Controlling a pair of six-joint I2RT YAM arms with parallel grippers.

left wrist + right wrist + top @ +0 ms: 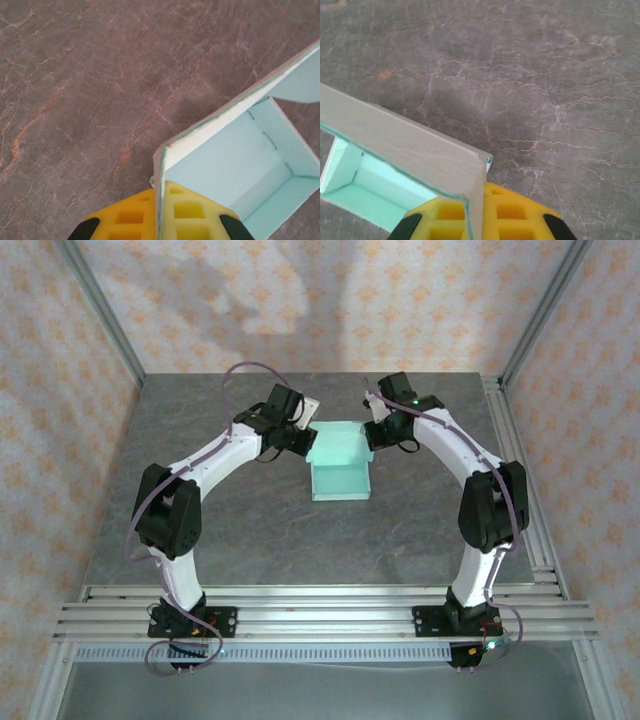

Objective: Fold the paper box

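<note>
The paper box [338, 465] is seen at the centre of the top view, long axis running up and down the frame; its upper side walls are pinched by the left gripper [303, 435] and right gripper [371, 433] (one from each side, jaws closed on the card), both equally near.

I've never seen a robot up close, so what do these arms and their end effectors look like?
The left arm and right arm have white links, bulky black joints and lilac cables looping alongside. The left end effector and right end effector have yellow fingers with square pockets.
</note>
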